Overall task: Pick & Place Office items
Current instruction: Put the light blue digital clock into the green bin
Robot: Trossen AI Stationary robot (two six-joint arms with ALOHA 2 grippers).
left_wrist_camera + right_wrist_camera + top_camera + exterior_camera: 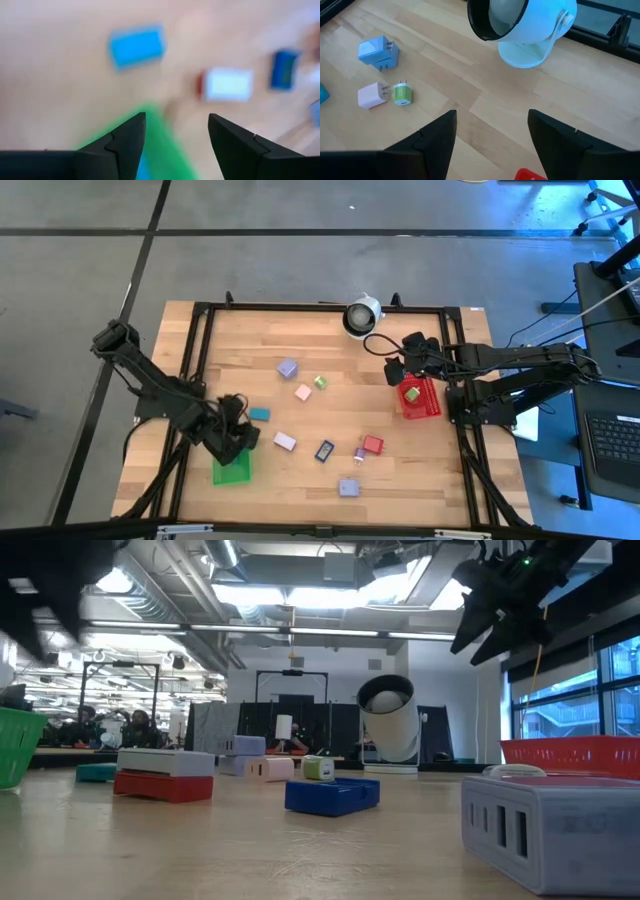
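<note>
The left arm reaches in over the table's left edge, its left gripper [232,442] over the green bin, fingers [129,140] spread apart. The right arm crosses the right edge, right gripper [398,367] likewise spread.

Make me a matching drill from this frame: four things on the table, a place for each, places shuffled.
Things:
1. left gripper
2. right gripper
3. white-and-black device
4. lavender charger

Places:
A. far edge of the table, near its middle
B. over the green bin
C. near edge of the table
D. at the red bin

Pairs: 1-B, 2-D, 3-A, 4-C
</note>
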